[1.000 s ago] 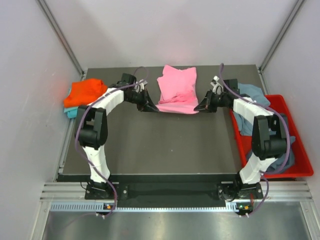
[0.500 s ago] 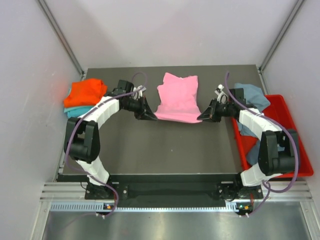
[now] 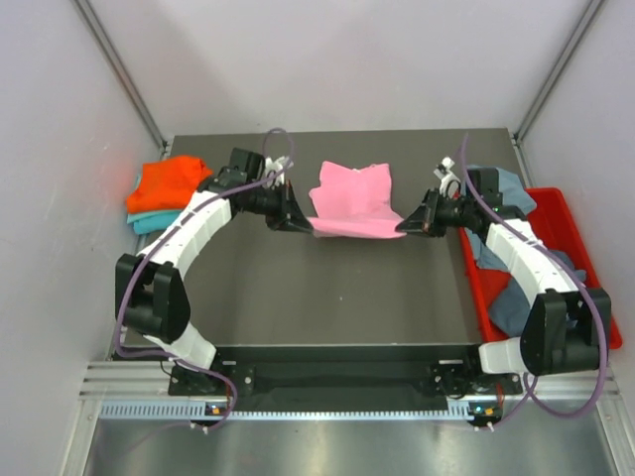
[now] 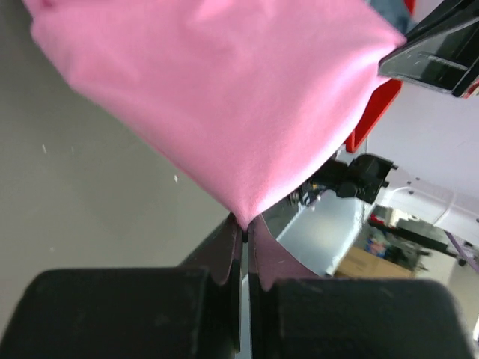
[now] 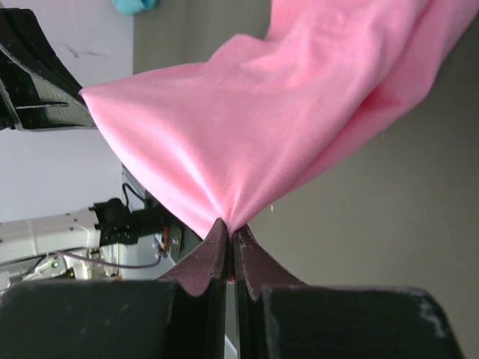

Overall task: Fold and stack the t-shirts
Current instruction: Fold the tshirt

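The large pink t-shirt (image 3: 350, 198) hangs stretched between both grippers above the back middle of the table. My left gripper (image 3: 304, 222) is shut on its near left corner, and the pink cloth (image 4: 224, 105) fans out from my fingertips (image 4: 224, 243). My right gripper (image 3: 405, 227) is shut on the near right corner, with pink cloth (image 5: 277, 120) spreading from it. An orange t-shirt (image 3: 169, 182) lies folded on a teal one (image 3: 149, 222) at the back left. Grey-blue (image 3: 501, 188) and dark slate (image 3: 521, 297) shirts lie at the right.
A red plastic bin (image 3: 585, 288) stands at the table's right edge with shirts draped in and over it. The dark table (image 3: 327, 297) runs between the arms. Grey walls close in the left, back and right.
Both grippers have lifted the near edge of the pink t-shirt off the table and carried it toward the front. The shirt now looks shorter front to back. Both arms are more bent.
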`<state>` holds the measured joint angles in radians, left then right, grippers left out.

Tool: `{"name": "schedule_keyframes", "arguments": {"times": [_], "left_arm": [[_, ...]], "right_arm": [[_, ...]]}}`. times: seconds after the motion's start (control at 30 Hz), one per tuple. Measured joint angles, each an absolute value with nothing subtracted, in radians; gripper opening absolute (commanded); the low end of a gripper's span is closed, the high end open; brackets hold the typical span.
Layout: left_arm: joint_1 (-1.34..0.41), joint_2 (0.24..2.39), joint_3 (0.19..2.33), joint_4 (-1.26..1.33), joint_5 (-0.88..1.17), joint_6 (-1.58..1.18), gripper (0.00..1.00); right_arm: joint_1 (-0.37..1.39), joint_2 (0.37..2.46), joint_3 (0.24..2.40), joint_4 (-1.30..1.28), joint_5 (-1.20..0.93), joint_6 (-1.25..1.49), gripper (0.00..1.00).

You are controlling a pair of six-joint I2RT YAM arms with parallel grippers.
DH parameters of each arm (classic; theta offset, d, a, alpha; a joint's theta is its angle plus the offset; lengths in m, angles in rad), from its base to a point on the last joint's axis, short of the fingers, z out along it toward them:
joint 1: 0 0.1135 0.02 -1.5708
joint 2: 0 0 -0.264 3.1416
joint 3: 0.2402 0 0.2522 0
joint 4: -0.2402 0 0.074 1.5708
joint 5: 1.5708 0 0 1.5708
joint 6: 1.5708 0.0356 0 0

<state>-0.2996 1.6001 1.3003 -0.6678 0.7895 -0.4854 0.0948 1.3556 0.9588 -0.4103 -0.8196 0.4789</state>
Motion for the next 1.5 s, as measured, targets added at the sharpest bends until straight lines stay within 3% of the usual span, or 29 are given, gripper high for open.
{"name": "schedule_keyframes", "arguments": {"times": [0.17, 0.5, 0.77, 1.07, 1.5], "left_arm": [[-0.291, 1.620, 1.434, -0.675, 0.773, -0.446, 0.00], [-0.289, 1.675, 1.348, -0.713, 0.786, -0.456, 0.00], [-0.278, 1.750, 1.547, -0.688, 0.788, -0.447, 0.00], [-0.281, 1.750, 1.383, -0.677, 0.811, -0.474, 0.00], [-0.323, 1.771, 1.416, -0.736, 0.867, -0.473, 0.00]], "right_arm": [[0.094, 1.391, 1.062, -0.386, -0.822, 0.485, 0.00], [0.100, 1.414, 0.990, -0.422, -0.815, 0.488, 0.00], [0.074, 1.488, 1.217, -0.356, -0.809, 0.487, 0.00], [0.073, 1.468, 0.978, -0.369, -0.825, 0.497, 0.00], [0.082, 1.349, 0.838, -0.445, -0.852, 0.490, 0.00]]}}
